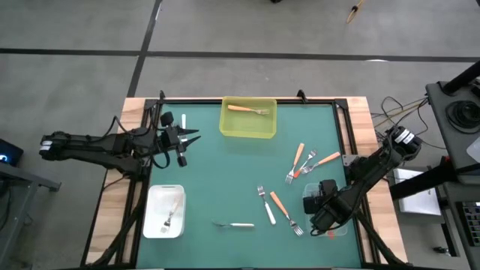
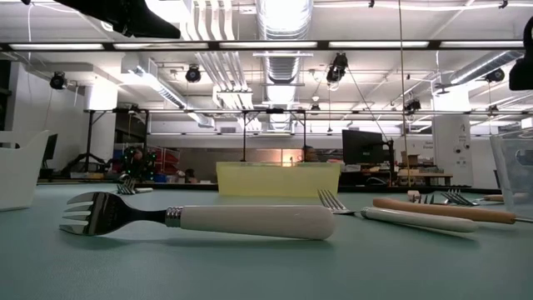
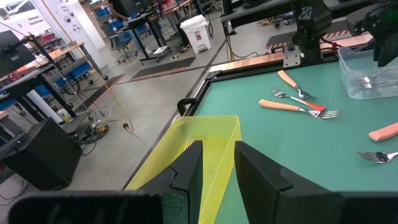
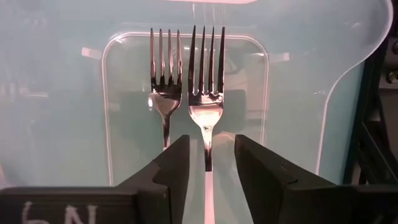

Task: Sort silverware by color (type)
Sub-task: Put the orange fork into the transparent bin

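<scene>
My right gripper (image 4: 207, 163) points down over a clear bin (image 1: 308, 201) at the table's right, open. Its fingers stand on either side of a red-handled fork (image 4: 206, 81) that lies flat in the bin beside a second fork (image 4: 165, 81). Loose forks lie on the green mat: two orange ones (image 1: 300, 158) (image 1: 321, 161), a white one (image 1: 265, 204), an orange one (image 1: 283, 210) and a white one (image 1: 234, 224). A yellow bin (image 1: 248, 120) holds an orange fork (image 1: 247, 109). A white bin (image 1: 165, 211) holds a white fork (image 1: 171, 217). My left gripper (image 1: 187, 140) hovers open at the left.
The yellow bin (image 3: 211, 155) lies just ahead of my left gripper (image 3: 217, 167). A wooden frame and black rails (image 1: 341, 112) border the mat. The white fork (image 2: 208, 221) near the front edge lies alone, with bare mat around it.
</scene>
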Action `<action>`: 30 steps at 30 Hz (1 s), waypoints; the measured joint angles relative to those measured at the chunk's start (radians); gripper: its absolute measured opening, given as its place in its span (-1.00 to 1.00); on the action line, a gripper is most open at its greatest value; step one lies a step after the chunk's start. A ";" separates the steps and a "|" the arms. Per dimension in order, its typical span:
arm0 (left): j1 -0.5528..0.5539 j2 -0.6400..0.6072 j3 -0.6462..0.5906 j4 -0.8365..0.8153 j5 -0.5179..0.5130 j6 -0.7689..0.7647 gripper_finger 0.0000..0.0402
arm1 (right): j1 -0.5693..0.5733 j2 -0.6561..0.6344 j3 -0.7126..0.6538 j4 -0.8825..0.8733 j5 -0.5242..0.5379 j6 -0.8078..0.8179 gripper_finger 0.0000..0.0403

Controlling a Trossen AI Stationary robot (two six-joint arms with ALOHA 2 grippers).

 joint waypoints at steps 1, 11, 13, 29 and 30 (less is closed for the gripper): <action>0.000 0.000 0.000 0.000 0.000 0.000 -0.63 | 0.000 -0.005 0.000 -0.001 0.000 0.000 -0.40; 0.000 0.000 0.000 0.000 0.000 0.000 -0.63 | -0.005 -0.048 0.038 -0.003 -0.099 0.022 -0.45; 0.000 0.000 0.000 0.000 0.000 0.000 -0.63 | -0.006 -0.052 0.042 0.016 -0.167 0.023 -0.48; 0.000 0.000 0.000 0.000 0.000 0.000 -0.63 | -0.006 -0.004 0.001 0.112 -0.175 0.032 -0.38; 0.000 0.000 0.000 0.000 0.000 0.000 -0.63 | -0.006 -0.004 -0.004 0.113 -0.175 0.032 -0.35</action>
